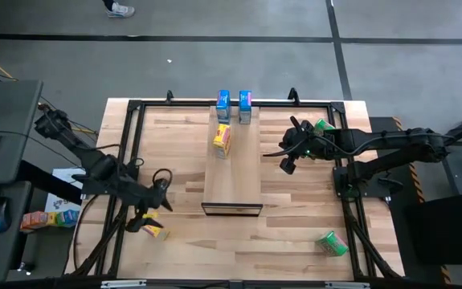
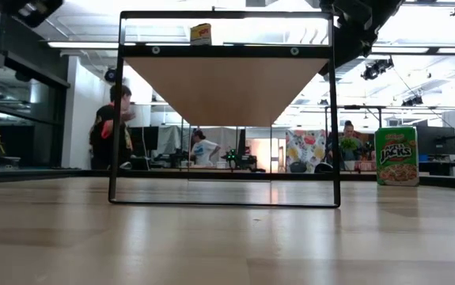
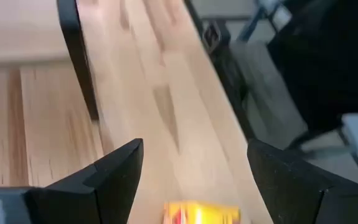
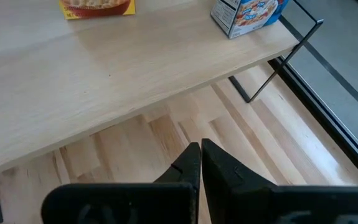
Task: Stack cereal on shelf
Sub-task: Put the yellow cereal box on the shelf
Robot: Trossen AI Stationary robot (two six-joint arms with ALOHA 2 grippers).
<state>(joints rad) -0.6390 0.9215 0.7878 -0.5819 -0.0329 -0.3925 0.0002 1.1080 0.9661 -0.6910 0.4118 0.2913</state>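
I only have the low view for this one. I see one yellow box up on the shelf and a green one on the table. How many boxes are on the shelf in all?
Observer: Three. The high view shows a blue box and a second blue box at the far end of the shelf, with the yellow box nearer the middle.
Operator: Where is the other yellow one?
Observer: The second yellow box lies on the table, front left. The left gripper is still well above it, fingers open.
Operator: And the right gripper?
Observer: The right gripper has its fingers shut on nothing, beside the shelf's right edge.
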